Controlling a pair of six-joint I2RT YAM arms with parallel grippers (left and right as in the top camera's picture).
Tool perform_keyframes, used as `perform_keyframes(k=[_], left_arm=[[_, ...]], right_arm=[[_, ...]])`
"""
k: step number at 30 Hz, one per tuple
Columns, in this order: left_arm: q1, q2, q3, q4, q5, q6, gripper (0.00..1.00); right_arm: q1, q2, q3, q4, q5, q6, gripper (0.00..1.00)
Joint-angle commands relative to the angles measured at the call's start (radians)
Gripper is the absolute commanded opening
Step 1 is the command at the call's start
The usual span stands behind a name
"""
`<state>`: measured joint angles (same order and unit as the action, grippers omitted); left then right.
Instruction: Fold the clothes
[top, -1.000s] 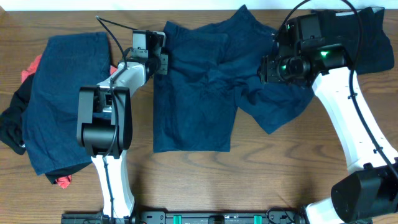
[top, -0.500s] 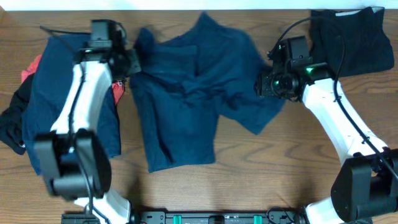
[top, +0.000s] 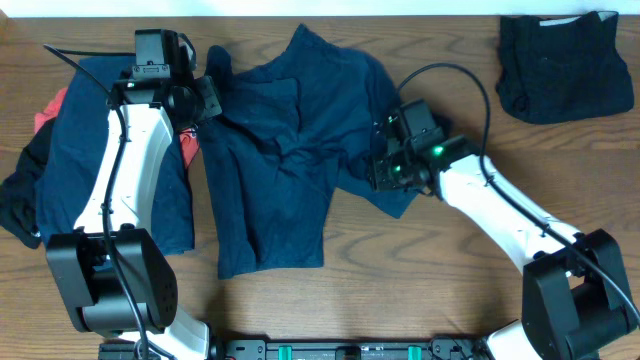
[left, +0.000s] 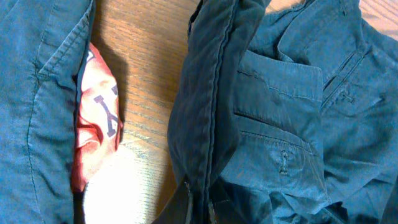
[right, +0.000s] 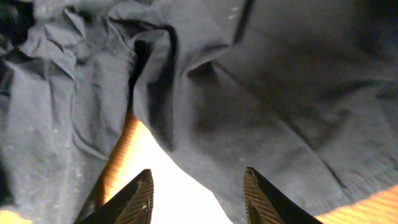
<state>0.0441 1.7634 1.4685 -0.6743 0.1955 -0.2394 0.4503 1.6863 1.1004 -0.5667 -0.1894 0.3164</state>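
Progress early: rumpled navy blue fabric shorts (top: 270, 150) lie unfolded mid-tabletop (top: 420, 290), left tool (left: 198, 208) pinching their seamed edge, right tool (right: 199, 196) spread over one leg; dark folded garment (top: 560, 65) appears done, mixed navy, black and red-orange pile (top: 80, 150) awaits.

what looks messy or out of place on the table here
The middle navy shorts lie bunched and skewed, one edge pinched by the left hand. A red-orange garment pokes out from under the navy pile beside them.
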Motion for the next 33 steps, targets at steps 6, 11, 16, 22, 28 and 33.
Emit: perform_keyframes(k=[6,11,16,22,28,33], left_arm=[[0.001,0.0,0.008,-0.002,-0.005,-0.01,0.06],[0.001,0.0,0.008,-0.002,-0.005,-0.009,0.06],[0.001,0.0,0.008,-0.002,-0.005,-0.009,0.06],[0.001,0.0,0.008,-0.002,-0.005,-0.009,0.06],[0.001,0.0,0.008,-0.002,-0.005,-0.009,0.06],[0.001,0.0,0.008,-0.002,-0.005,-0.009,0.06]], right_arm=[[0.126,0.003,-0.103,0.097,0.217,-0.084,0.52],[0.146,0.003,-0.161,0.18,0.236,-0.086,0.47],[0.146,0.003,-0.212,0.258,0.34,-0.09,0.5],[0.146,0.003,-0.22,0.321,0.376,-0.116,0.52],[0.146,0.019,-0.22,0.301,0.352,-0.115,0.14],[0.146,0.026,-0.219,0.274,0.314,-0.077,0.01]])
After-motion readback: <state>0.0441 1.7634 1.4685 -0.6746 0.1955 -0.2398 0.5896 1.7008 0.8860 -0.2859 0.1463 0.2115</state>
